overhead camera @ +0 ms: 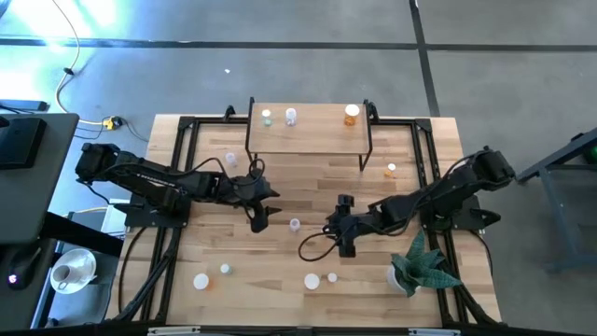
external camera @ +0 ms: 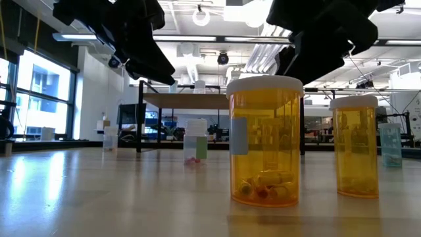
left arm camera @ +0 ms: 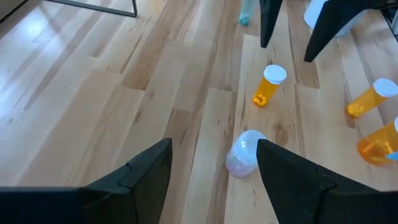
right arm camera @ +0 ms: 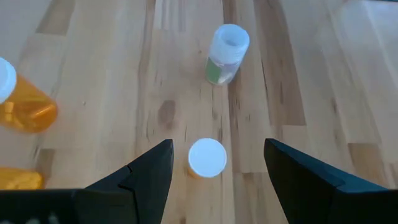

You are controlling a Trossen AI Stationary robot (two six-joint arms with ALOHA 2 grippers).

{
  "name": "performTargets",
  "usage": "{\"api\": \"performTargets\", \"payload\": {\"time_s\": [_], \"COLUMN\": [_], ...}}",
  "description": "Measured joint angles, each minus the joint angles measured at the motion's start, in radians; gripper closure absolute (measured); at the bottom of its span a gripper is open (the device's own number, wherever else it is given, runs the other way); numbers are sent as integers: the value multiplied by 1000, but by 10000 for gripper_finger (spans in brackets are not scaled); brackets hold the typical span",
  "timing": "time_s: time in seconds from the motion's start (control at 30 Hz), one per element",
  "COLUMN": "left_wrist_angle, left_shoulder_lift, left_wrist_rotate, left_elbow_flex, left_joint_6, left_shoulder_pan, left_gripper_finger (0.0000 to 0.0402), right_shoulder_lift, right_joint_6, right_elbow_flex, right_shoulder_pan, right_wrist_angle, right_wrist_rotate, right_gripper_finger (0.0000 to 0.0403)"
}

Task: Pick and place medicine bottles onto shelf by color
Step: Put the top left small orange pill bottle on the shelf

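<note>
Wood table (overhead camera: 201,147): butcher-block top carrying both arms, the shelf and scattered bottles.
Shelf (overhead camera: 317,135): light-wood platform on black legs at the far middle of the table; in the low view it stands behind the bottles.
On shelf: two pale bottles (overhead camera: 278,117) side by side toward its left end, one orange bottle (overhead camera: 351,114) at its right end.
Left gripper (overhead camera: 259,220): above the table's middle-left, fingers spread, holding nothing; its wrist view shows a whitish bottle (left arm camera: 244,153) on the boards just ahead, between the fingertips and nearer one of them, not touched.
Right gripper (overhead camera: 338,233): above the table's middle, fingers apart, empty; its wrist view looks down on a white cap (right arm camera: 207,157) with orange under it, standing on the boards between the fingertips, not gripped.
Clear bottle (right arm camera: 225,55) with green label: beyond that cap in the right wrist view, standing free.
Centre bottle (overhead camera: 295,224): small, pale, on the table between the two grippers.
Right-side bottle (overhead camera: 391,169): orange, alone on the table near the shelf's right legs.
Near-edge bottles (overhead camera: 213,276): a loose row along the near edge, white caps up; two big orange ones (external camera: 264,141) fill the low view.
Plant (overhead camera: 422,264): green leaves in a white pot at the near right corner.
</note>
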Motion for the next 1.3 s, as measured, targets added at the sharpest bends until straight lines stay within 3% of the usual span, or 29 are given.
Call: {"api": "performTargets", "payload": {"time_s": [0.77, 1.3], "left_wrist_angle": [8, 61], "left_shoulder_lift": [0, 0], "left_wrist_rotate": [-2, -4], "left_elbow_flex": [1, 1], "left_joint_6": [27, 105], "left_shoulder_pan": [0, 0], "left_gripper_finger": [177, 177], "right_shoulder_lift": [123, 123], "right_joint_6": [48, 106], "right_elbow_flex": [0, -1], "right_shoulder_pan": [-1, -3], "right_wrist_angle": [76, 47], "right_wrist_rotate": [-18, -15], "right_gripper_finger": [162, 240]}}
